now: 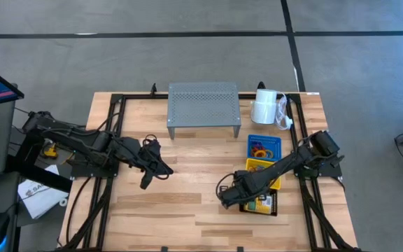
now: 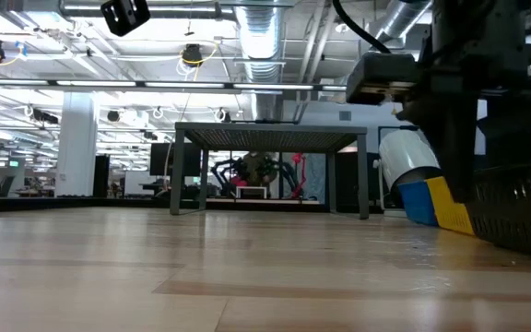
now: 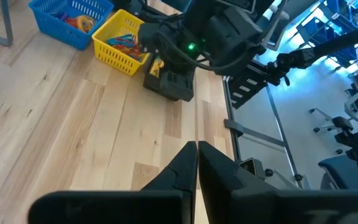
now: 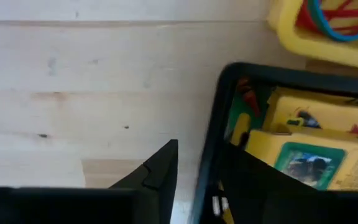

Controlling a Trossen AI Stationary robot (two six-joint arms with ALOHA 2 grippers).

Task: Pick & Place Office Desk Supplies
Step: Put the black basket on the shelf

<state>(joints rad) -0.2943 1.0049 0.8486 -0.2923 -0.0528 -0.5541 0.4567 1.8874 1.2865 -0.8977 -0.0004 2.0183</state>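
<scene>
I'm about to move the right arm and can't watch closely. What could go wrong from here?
1. The right pincer straddles the black basket's wall, one finger inside, one outside. Lifting or pulling may drag or tip the basket and spill the crayon boxes.
2. The yellow basket sits right beside the black one, so a sideways drag could shove it.

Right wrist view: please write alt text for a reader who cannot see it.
The right gripper straddles the rim of a black basket holding yellow crayon boxes, one finger inside and one outside. A yellow basket with coloured loops sits beside it on the wooden table.
</scene>
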